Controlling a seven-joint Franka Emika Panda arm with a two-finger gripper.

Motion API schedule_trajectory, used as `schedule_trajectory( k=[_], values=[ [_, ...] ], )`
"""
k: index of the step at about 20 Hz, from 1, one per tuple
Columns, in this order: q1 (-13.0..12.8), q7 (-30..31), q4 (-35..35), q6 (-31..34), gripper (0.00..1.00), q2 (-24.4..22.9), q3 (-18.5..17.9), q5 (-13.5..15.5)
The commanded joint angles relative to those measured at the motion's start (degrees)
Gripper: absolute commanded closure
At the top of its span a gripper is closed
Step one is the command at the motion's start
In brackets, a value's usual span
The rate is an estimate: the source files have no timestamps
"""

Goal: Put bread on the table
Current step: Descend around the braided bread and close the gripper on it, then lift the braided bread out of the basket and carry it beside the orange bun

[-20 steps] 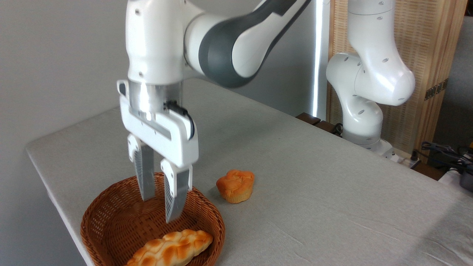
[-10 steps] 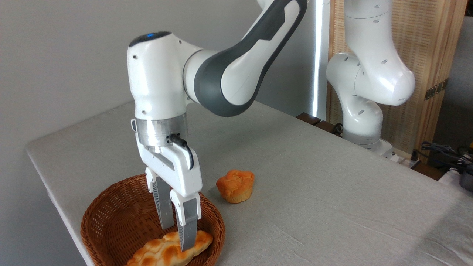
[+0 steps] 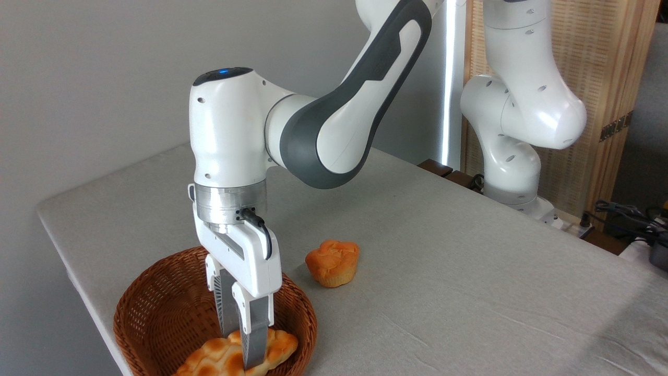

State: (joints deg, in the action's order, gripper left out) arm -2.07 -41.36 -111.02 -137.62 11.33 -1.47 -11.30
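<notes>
Table grey cloth, basket near corner, plain grey wall behind

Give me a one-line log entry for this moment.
phase: grasping | gripper: closing around braided loaf | loaf: in wicker basket | bun: on table | loaf placed: not yet

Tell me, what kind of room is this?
Probably a robotics lab: a white robot arm bolted beside a grey cloth-covered table, toy-like braided bread, loose cables.

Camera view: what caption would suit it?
Gripper closes around braided bread in wicker basket; muffin bun sits on table.
</notes>
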Motion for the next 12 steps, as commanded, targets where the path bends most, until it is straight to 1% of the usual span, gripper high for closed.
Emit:
schedule_trajectory(
  k=[1, 2, 4, 6, 7, 8, 10, 12],
  values=[
    [-0.2, -1.0, -0.7, -2.0, 0.77, -0.3, -0.4, -0.4],
    [-0.2, -1.1, -0.7, -1.9, 0.78, -0.3, -0.4, -0.4],
    [-0.2, -1.2, -0.6, -1.5, 0.89, -0.6, -0.4, -0.4],
    [-0.2, -1.0, -0.4, -0.9, 0.92, -1.6, -0.4, 0.2],
    [-0.2, -0.7, -0.4, -0.3, 0.89, -2.6, -0.4, 0.7],
    [-0.2, -0.5, 0.0, 1.1, 0.76, -4.3, -0.2, 1.4],
    [-0.2, -0.5, 1.2, 3.1, 0.76, -8.1, -0.3, 3.8],
    [-0.2, -0.4, 1.2, 5.8, 0.79, -10.9, -0.5, 5.4]
  ],
)
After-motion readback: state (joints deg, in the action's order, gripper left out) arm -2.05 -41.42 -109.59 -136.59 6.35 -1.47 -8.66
